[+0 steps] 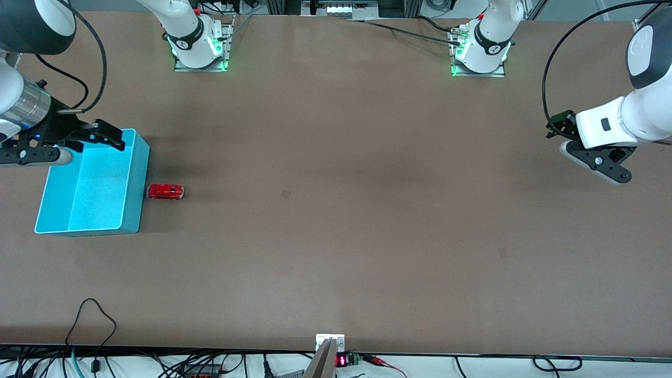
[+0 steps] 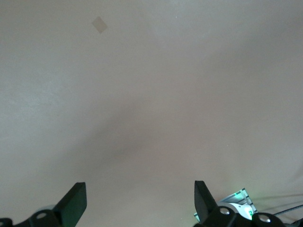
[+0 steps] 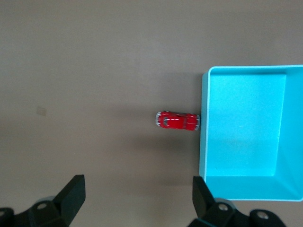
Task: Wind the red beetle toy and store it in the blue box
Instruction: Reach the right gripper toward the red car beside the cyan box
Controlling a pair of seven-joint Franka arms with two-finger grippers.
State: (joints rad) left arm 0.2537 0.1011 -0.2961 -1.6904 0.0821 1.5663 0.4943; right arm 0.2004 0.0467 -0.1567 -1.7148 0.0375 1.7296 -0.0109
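The red beetle toy stands on the table close beside the blue box, on the box's side toward the left arm's end. It also shows in the right wrist view, next to the box's rim. The box's speckled floor holds nothing. My right gripper is open and empty, up in the air over the box's corner nearest the robot bases; its own view looks down on the toy and the box. My left gripper is open and empty, waiting over bare table at the left arm's end.
Two arm bases stand along the table's edge farthest from the front camera. Small dark marks lie on the brown table. Cables run along the edge nearest the front camera.
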